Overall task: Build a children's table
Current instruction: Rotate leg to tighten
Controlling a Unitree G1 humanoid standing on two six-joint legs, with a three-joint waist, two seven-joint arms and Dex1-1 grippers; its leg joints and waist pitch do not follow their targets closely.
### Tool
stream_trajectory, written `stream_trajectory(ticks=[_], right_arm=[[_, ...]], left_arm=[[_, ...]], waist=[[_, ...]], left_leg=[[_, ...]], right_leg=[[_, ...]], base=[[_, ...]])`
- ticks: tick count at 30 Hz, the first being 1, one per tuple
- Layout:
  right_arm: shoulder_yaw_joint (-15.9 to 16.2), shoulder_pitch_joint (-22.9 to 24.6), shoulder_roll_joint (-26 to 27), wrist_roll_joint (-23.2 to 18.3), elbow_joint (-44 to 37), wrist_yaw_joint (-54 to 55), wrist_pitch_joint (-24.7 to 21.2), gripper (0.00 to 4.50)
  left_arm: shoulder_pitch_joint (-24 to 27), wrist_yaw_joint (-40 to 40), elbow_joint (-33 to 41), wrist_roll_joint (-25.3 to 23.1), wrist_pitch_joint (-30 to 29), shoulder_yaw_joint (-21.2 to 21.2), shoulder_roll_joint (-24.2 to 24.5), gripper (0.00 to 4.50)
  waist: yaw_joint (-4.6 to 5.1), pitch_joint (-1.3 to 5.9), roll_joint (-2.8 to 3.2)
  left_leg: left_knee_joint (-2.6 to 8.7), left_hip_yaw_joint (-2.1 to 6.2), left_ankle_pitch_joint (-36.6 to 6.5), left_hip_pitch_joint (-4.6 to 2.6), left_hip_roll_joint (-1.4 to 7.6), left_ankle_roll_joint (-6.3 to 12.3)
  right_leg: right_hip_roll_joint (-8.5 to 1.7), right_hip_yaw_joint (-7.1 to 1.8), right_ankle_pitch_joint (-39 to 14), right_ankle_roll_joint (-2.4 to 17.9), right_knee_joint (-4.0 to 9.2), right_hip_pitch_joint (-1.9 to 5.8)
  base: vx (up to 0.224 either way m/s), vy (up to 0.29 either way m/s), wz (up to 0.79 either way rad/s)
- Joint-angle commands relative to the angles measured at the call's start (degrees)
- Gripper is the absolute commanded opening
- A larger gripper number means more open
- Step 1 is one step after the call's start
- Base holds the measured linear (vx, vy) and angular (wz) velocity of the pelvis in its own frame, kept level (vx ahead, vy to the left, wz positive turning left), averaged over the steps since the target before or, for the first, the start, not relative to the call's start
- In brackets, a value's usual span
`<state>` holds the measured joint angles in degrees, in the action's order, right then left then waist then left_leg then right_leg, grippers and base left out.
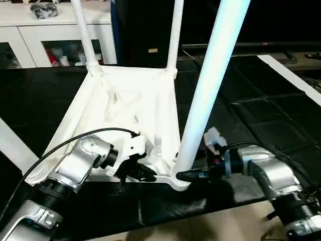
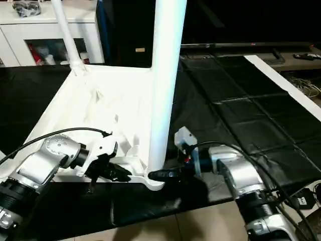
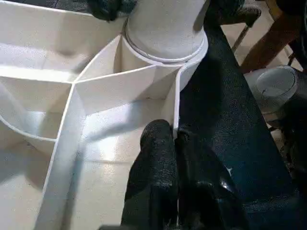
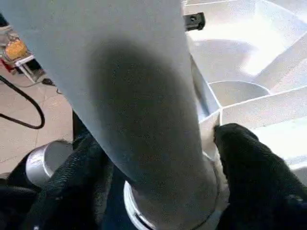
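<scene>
Four legs standing in corner sockets of tabletop (image 1: 150,108), upside down on black table (image 1: 261,125); near leg (image 1: 210,85) cut off above. Left gripper (image 3: 175,143) pinched onto near rim wall; right gripper (image 4: 158,167) spread astride near leg's base, seated at table's front edge.

Near corner: leg (image 1: 210,85) stands in its socket, right gripper (image 4: 158,187) fingers either side.
Front rim: left gripper (image 3: 175,158) pinches it.
Back: two legs (image 1: 85,35) rise.
Middle: tabletop (image 1: 125,108) ribs, open above.
Right: black mat (image 1: 261,110) bare.
</scene>
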<state>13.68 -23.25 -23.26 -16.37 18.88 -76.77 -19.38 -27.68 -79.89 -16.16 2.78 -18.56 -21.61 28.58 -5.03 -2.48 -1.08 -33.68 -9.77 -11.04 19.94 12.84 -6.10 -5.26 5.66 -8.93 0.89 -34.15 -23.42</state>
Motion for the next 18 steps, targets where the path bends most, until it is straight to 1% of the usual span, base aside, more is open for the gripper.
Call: stream_trajectory(ticks=[1,3,5,6,7,8,9,11,12,13,14,15,16,17,18], right_arm=[[-0.1,-1.4,-0.2,-0.6,0.4,-0.8,0.0,3.01],[-0.1,-1.5,-0.1,-0.8,0.7,-1.3,-0.2,2.85],[0.0,-1.5,0.0,-0.8,0.9,-1.5,-0.1,2.80],[0.2,-1.2,0.1,-0.9,0.9,-1.7,-0.1,2.59],[0.3,-1.1,0.2,-1.0,0.8,-1.7,-0.2,2.59],[0.5,-0.6,0.4,-1.2,0.5,-2.0,-0.5,2.49],[0.5,-0.6,0.4,-1.3,0.4,-2.0,-0.6,2.42],[0.5,-0.3,0.5,-1.4,0.2,-2.0,-0.7,2.33],[0.5,0.0,0.8,-1.6,-0.2,-2.0,-1.0,2.31],[0.4,0.7,1.3,-1.9,-0.8,-1.5,-1.4,2.29],[0.4,0.8,1.5,-2.0,-0.9,-1.4,-1.4,2.27],[0.3,1.4,1.9,-2.2,-1.2,-0.8,-1.8,2.26],[0.1,1.9,2.2,-2.2,-1.6,0.0,-2.2,2.25],[0.0,2.8,2.6,-2.3,-2.3,1.3,-2.7,2.24],[-0.2,4.0,3.1,-2.3,-3.2,3.0,-3.3,2.24]], left_arm=[[-0.4,-1.0,0.8,1.3,-0.4,-0.5,-0.2,0.00],[-0.4,-1.0,0.8,1.3,-0.4,-0.5,-0.2,0.00],[-0.4,-1.0,0.8,1.3,-0.3,-0.5,-0.2,0.00],[-0.5,-0.9,0.6,1.4,-0.4,-0.5,-0.2,0.00],[-0.5,-0.9,0.5,1.4,-0.5,-0.5,-0.3,0.00],[-0.6,-0.7,0.3,1.4,-0.6,-0.3,-0.4,0.00],[-0.6,-0.7,0.2,1.4,-0.6,-0.3,-0.4,0.00],[-0.6,-0.6,0.2,1.4,-0.6,-0.3,-0.5,0.00],[-0.7,-0.4,0.0,1.4,-0.7,-0.3,-0.5,0.00],[-0.8,0.0,-0.3,1.3,-1.0,-0.2,-0.8,0.00],[-0.8,0.1,-0.3,1.3,-1.1,-0.2,-0.8,0.00],[-0.9,0.5,-0.3,1.4,-1.5,0.0,-1.1,0.00],[-1.0,1.1,-0.3,1.7,-2.0,0.3,-1.6,0.00],[-1.1,2.4,-0.3,1.9,-2.8,0.8,-2.6,0.00],[-1.3,4.0,-0.2,2.3,-3.9,1.5,-3.8,0.00]], waist=[[0.03,3.51,0.14],[0.04,3.49,0.06],[0.01,3.46,0.08],[0.01,3.46,0.04],[0.01,3.47,0.05],[0.03,3.48,0.20],[0.06,3.45,0.13],[0.03,3.48,0.21],[0.00,3.46,0.58],[0.07,3.44,0.43],[0.05,3.44,0.54],[0.07,3.44,0.42],[0.05,3.48,0.46],[0.07,3.42,0.42],[-0.01,3.34,0.52]], left_leg=[[4.02,-0.38,-11.1,0.13,0.41,2.07],[4.01,-0.40,-11.2,0.13,0.41,2.07],[4.00,-0.40,-11.5,0.11,0.40,2.09],[4.01,-0.39,-11.2,0.11,0.41,2.05],[4.01,-0.40,-11.3,0.09,0.41,2.05],[4.02,-0.38,-11.3,0.07,0.42,1.95],[4.01,-0.40,-11.4,0.09,0.39,1.96],[4.02,-0.37,-11.5,0.05,0.40,1.89],[4.04,-0.34,-11.8,0.00,0.38,1.79],[4.04,-0.38,-11.9,0.03,0.38,1.78],[4.05,-0.36,-12.1,0.01,0.36,1.71],[4.07,-0.37,-12.3,0.00,0.38,1.65],[4.07,-0.33,-12.4,0.00,0.37,1.57],[4.13,-0.32,-12.5,0.02,0.37,1.56],[4.14,-0.30,-12.8,-0.03,0.34,1.38]], right_leg=[[-2.58,-2.65,-17.1,10.6,3.76,3.31],[-2.55,-2.64,-16.9,10.7,3.76,3.30],[-2.59,-2.63,-17.5,10.6,3.81,3.31],[-2.61,-2.65,-17.6,10.5,3.84,3.30],[-2.59,-2.65,-17.7,10.4,3.83,3.27],[-2.59,-2.65,-17.7,10.4,3.82,3.27],[-2.55,-2.65,-17.8,10.4,3.87,3.27],[-2.59,-2.65,-17.9,10.4,3.88,3.28],[-2.58,-2.64,-18.1,10.4,3.89,3.26],[-2.55,-2.65,-18.1,10.3,3.99,3.26],[-2.54,-2.64,-18.0,10.3,3.96,3.25],[-2.55,-2.65,-18.1,10.3,4.00,3.26],[-2.56,-2.64,-18.0,10.3,3.97,3.28],[-2.55,-2.62,-18.2,10.3,4.04,3.29],[-2.53,-2.61,-18.7,10.0,4.16,3.27]], base=[[0.000,0.000,0.00],[0.000,0.000,0.00],[0.000,0.000,0.00],[0.000,0.000,0.00],[0.000,0.000,0.00],[0.000,0.000,0.00],[0.000,0.000,0.00],[0.000,0.000,0.00],[0.000,0.000,0.00],[0.000,0.000,0.00],[0.000,0.000,0.00],[0.000,0.000,0.00],[0.000,0.000,0.00],[0.000,0.000,0.00],[0.000,0.000,0.00]])
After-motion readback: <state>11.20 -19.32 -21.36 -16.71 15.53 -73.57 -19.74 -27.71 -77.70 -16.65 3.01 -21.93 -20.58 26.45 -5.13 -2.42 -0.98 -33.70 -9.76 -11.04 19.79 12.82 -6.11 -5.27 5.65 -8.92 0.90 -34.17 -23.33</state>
